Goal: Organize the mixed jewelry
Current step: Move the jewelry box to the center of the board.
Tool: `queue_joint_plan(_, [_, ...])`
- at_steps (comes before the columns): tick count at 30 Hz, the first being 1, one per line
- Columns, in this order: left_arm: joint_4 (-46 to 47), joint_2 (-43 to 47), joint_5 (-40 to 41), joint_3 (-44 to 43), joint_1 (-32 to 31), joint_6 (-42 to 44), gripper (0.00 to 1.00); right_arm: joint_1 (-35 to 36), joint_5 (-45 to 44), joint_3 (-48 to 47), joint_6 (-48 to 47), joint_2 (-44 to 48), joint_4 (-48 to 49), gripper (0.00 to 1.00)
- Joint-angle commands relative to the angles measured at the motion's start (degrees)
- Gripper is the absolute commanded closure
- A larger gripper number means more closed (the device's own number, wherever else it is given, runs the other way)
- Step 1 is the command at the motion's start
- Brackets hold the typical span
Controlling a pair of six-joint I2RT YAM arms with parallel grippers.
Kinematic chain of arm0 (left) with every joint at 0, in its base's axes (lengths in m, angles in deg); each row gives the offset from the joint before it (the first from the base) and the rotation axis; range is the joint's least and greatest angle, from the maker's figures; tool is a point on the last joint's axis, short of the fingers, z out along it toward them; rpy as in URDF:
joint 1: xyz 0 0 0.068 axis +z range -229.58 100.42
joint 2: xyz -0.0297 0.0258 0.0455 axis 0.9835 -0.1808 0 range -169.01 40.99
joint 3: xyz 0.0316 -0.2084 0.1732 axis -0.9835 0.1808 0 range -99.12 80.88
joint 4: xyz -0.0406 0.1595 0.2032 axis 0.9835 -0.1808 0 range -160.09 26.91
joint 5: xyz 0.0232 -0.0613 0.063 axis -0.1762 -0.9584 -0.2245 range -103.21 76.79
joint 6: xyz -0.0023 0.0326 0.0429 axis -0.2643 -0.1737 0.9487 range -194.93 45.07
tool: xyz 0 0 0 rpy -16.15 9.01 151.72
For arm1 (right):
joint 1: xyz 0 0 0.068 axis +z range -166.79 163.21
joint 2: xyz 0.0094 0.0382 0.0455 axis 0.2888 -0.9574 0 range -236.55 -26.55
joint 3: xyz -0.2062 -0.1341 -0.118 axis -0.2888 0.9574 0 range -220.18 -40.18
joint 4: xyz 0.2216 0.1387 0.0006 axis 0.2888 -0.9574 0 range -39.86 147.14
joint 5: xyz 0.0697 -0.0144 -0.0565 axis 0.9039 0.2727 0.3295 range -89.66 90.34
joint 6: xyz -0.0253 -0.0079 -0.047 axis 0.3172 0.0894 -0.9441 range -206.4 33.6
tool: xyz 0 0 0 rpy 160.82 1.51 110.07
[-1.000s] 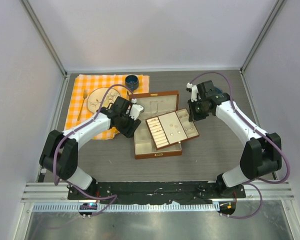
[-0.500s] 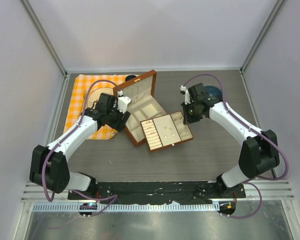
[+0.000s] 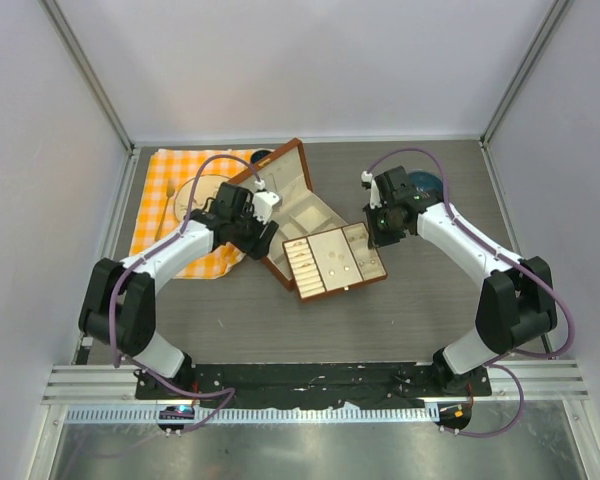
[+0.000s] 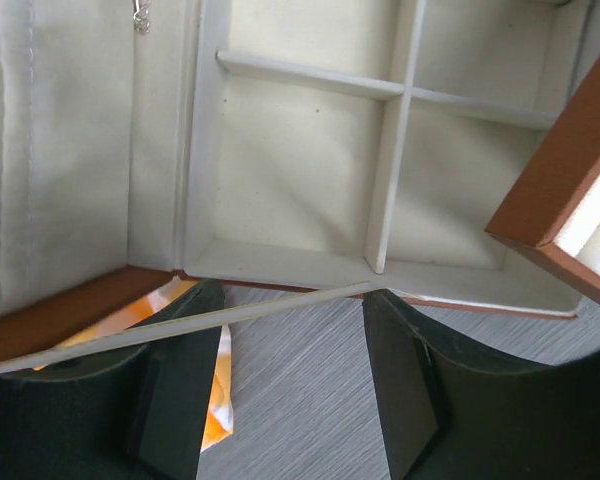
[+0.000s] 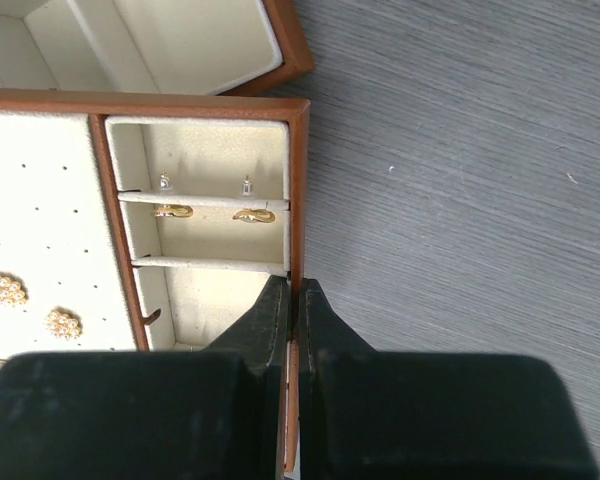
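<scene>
My right gripper [image 5: 293, 295] is squeezed shut on the brown side wall of the tray [image 5: 298, 170]. I hold it there because that thin wall is easy to pinch. It also lets me slide or lift the whole tray without touching what sits inside. One corner of the tray lies over the open brown box [image 4: 280, 170].

The jewelry I can see is in the tray. Two tiny gold earrings [image 5: 252, 215] sit in the small slot just beside my fingers. Pearl studs [image 5: 5, 290] are pinned on the flat pad further left. A small silver piece [image 4: 140, 15] shows at the top of the lid's lining. I cannot tell if it is the necklace.

My left gripper [image 4: 292, 305] is spread wide with nothing in it. It sits low at the near edge of the box, right by the checked cloth [image 3: 150, 170]. I think it is there to steady the box, so the box does not spin when the other arm pulls the tray. The cups in the box look bare, so I judge there is sorting left to do.
</scene>
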Motion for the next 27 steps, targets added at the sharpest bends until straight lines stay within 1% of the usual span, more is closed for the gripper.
queue_joint_plan(1, [5.66,-2.23,-3.79,-3.31,-1.04,0.92,0.38,0.15,-1.67,-0.9,-0.2,3.13,2.34,0.99])
queue_joint_plan(5, [6.63,-4.87,-4.58,-4.98,-1.21,1.1,0.38,-0.02,-3.96,-3.0,-0.37,3.21,2.42,0.99])
queue_joint_plan(7, [6.98,-4.79,-5.72,-5.16,-1.21,0.84,0.38,-0.37,-4.48,-4.41,-1.16,3.21,2.34,0.99])
queue_joint_plan(10, [7.68,-2.51,-6.43,-4.55,-1.21,0.22,0.38,-1.08,-5.1,-7.05,-2.65,3.04,2.34,0.99])
queue_joint_plan(11, [7.34,-1.11,-6.43,-4.46,-1.21,0.22,0.39,-1.6,-7.02,-8.1,-2.92,2.95,2.25,0.99])
queue_joint_plan(14, [6.37,2.14,-6.52,-4.11,-1.21,0.48,0.38,-2.74,-6.86,-10.39,-4.24,1.73,1.81,0.99])
queue_joint_plan(20, [1.55,6.02,-6.52,-5.68,-1.13,1.8,0.38,-4.15,-6.16,-18.2,-8.89,-4.51,0.58,0.99])
queue_joint_plan(21, [0.92,7.59,-6.43,-5.69,-1.13,2.06,0.38,-4.15,-4.24,-19.17,-9.34,-6.35,0.4,0.99])
queue_joint_plan(27, [-3.39,11.65,-3.8,-5.6,-0.51,3.38,0.37,-4.24,-2.91,-25.5,-12.06,-12.25,0.14,0.99])
